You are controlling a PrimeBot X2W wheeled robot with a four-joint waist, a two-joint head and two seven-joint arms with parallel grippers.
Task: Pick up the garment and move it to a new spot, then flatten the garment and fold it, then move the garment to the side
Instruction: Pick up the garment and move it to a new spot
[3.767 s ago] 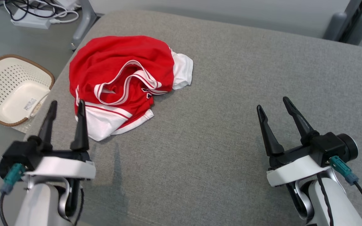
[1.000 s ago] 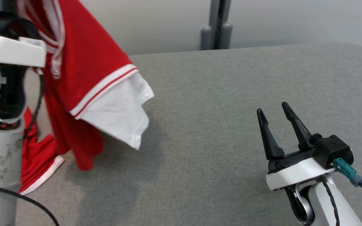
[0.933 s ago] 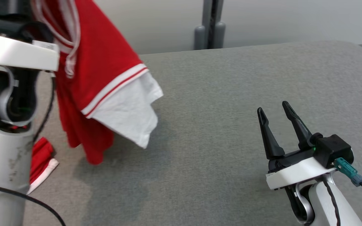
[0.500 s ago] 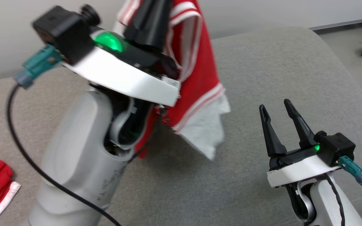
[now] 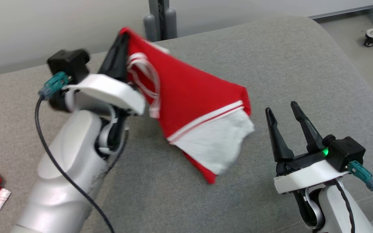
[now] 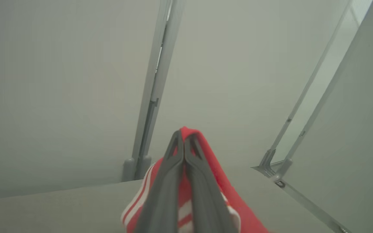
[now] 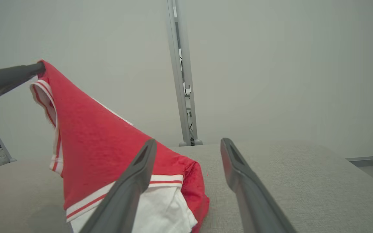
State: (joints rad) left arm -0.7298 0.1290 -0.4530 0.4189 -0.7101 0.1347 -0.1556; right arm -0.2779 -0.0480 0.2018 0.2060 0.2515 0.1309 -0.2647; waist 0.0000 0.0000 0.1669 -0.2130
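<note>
Left pincer pinches garment; cloth slants down rightward.

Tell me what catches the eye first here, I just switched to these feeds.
The red and white garment stands out, held up over the grey cushion and pinched at its top by the shut left gripper. The right gripper waits open and empty just to its right.
</note>
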